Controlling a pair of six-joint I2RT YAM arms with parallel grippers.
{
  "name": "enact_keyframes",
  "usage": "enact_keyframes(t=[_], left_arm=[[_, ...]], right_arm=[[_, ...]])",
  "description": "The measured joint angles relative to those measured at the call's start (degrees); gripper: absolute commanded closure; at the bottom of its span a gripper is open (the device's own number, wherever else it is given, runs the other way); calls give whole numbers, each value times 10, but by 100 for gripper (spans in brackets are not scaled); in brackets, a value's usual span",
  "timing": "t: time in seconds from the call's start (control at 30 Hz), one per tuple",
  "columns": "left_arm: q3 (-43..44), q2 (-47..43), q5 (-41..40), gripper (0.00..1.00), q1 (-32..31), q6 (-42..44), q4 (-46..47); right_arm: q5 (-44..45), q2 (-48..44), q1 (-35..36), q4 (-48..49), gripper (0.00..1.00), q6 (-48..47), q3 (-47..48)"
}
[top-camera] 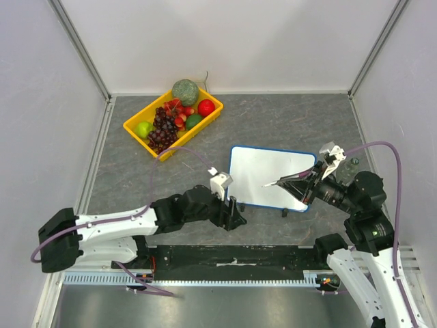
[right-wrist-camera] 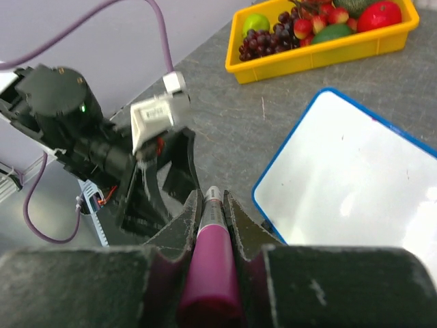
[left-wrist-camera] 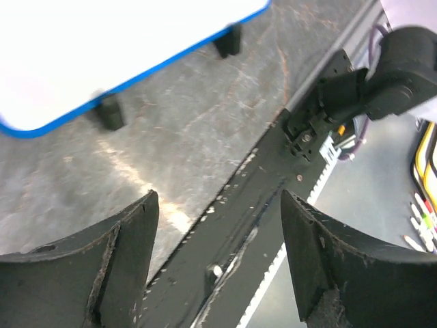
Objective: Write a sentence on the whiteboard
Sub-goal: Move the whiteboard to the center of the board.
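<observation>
Top external view. One whiteboard (top-camera: 268, 171), lower centre-right of frame, stood on two black feet on the table (top-camera: 287, 116). Its face was blank and no word of the sentence showed. Judged: writing not begun, the whole sentence left to do. One marker (top-camera: 283, 182) was held in the right gripper (top-camera: 305, 179), its tip reaching out over the board's lower middle. The tip did not touch the surface. One left gripper (top-camera: 234, 210) sat near the board's lower left corner, apart from it; its opening was not legible here. One yellow tray (top-camera: 136, 132), upper left of centre and well apart from the board, held one bunch of dark grapes (top-camera: 162, 131), one red apple (top-camera: 205, 106), one lime-green apple (top-camera: 143, 128), one large grey-green round fruit (top-camera: 184, 91), and smaller pieces too crowded to count.

Left wrist view. The left gripper (left-wrist-camera: 218, 201) filled the bottom of frame, its two fingers (left-wrist-camera: 130, 260) spread wide with nothing between them. The whiteboard (left-wrist-camera: 102, 41) was at upper left, its face plain white, with a blue rim and two black feet (left-wrist-camera: 109, 113) showing.

Right wrist view. The right gripper (right-wrist-camera: 210, 205), bottom centre, was clamped tight on the one marker (right-wrist-camera: 210, 273), which had a magenta barrel. The whiteboard (right-wrist-camera: 355, 178), right of frame, was unmarked. The yellow tray (right-wrist-camera: 321, 53) lay along the top edge. The left gripper (right-wrist-camera: 171, 184) was left of centre.
</observation>
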Motion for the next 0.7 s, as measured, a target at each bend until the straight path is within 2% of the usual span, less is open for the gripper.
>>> enact_keyframes(t=[0.17, 0.33, 0.53, 0.7], left_arm=[[-56, -47, 28, 23, 91, -11, -13], [-86, -14, 81, 23, 160, -10, 5], [-91, 84, 130, 28, 177, -10, 74], [-89, 142, 147, 26, 184, -9, 124]], right_arm=[[14, -18, 1, 1, 100, 7, -47], [26, -20, 1, 4, 100, 10, -85], [42, -14, 1, 9, 100, 14, -110], [55, -13, 1, 15, 100, 13, -120]])
